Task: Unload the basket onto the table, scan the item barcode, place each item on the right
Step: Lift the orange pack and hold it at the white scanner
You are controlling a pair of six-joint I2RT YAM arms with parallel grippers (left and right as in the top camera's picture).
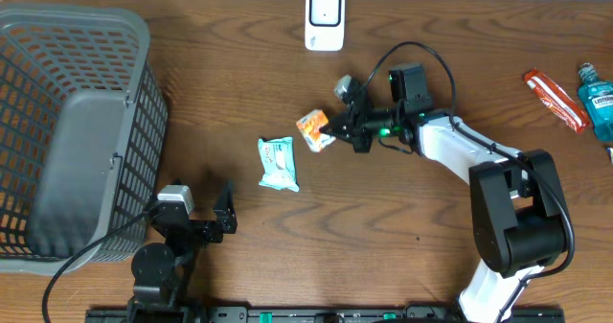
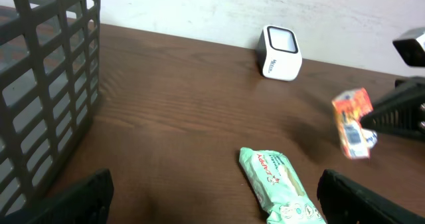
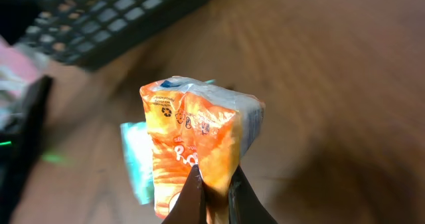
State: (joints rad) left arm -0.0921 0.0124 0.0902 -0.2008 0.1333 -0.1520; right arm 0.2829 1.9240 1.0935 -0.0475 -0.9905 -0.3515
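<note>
The right pincer (image 3: 212,196) is clamped on the orange packet (image 3: 199,137), up off the desk (image 1: 383,246) between the scanner (image 1: 325,18) and the green pack (image 1: 278,163). The packet's print is blurry, maybe a barcode low down. The left pincer (image 1: 203,212) sits spread apart.

Soft even light; right wrist background blurred.

Table (image 1: 287,237): dark wood grain, smooth, low sheen. Basket (image 1: 77,16): grey plastic lattice, matt. Scanner (image 1: 325,18) at the far edge: white plastic, glossy. Orange packet (image 1: 313,128): crinkled plastic film, shiny. Green pack (image 1: 278,162): soft film, satin.
</note>
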